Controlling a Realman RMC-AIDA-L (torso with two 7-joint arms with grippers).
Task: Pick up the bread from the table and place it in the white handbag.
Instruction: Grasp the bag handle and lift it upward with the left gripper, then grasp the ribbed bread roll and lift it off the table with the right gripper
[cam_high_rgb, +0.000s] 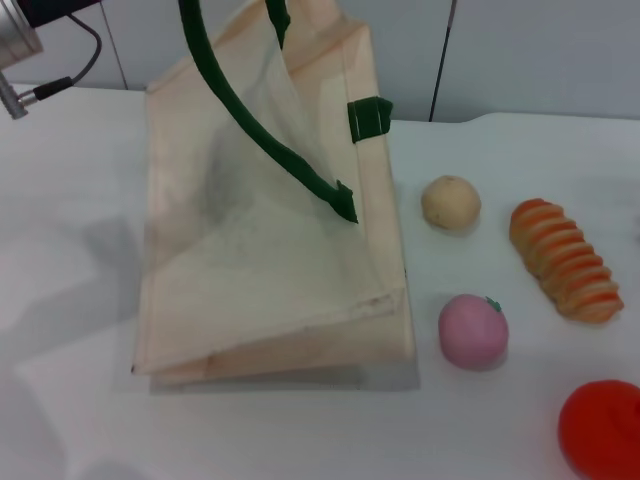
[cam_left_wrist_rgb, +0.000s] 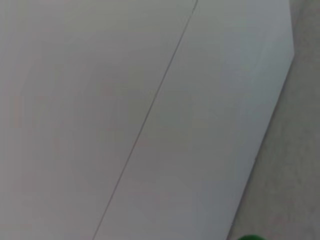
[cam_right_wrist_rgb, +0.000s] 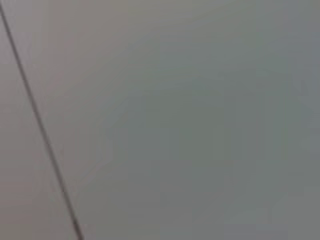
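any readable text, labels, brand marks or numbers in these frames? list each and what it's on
None readable in any view.
white handbag: plain cloth, dark green straps, no print.
bread, round bun, pink ball, red object: no labels.
table: bare of markings.
Both wrist views show only plain pale surfaces with a thin seam line, no text.

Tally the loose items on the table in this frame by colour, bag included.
Cream with green straps: 1, the white handbag
Tan with orange ridges: 1, the bread
Beige: 1, round bun
Pink: 1, ball
Red: 1, round object at the frame edge
Total: 5
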